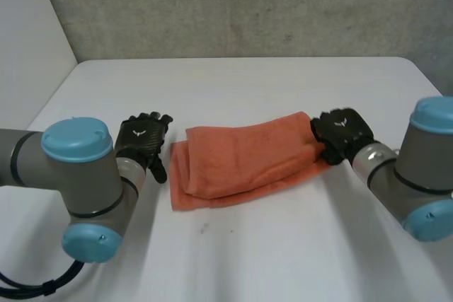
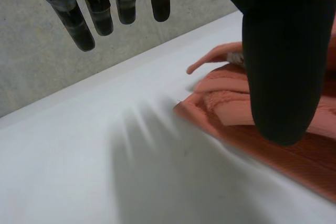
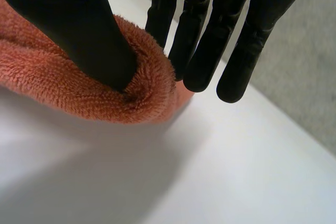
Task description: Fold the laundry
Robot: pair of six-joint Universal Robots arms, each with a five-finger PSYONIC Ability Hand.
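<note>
towel (image 1: 241,157): orange, folded, middle of tabletop (image 1: 283,245)
left hand (image 1: 141,139): I see relaxed fingers, nothing held, beside one end
right hand (image 1: 341,132): thumb and fingers pinching the other end

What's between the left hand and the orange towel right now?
Only a narrow strip of bare white table, as the head view shows. The left hand is open beside the orange towel, not touching it.

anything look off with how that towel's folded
Yes: the orange towel is folded askew. Its upper layer lies slanted across the lower one, which sticks out along the near edge and at the end by the left hand.
</note>
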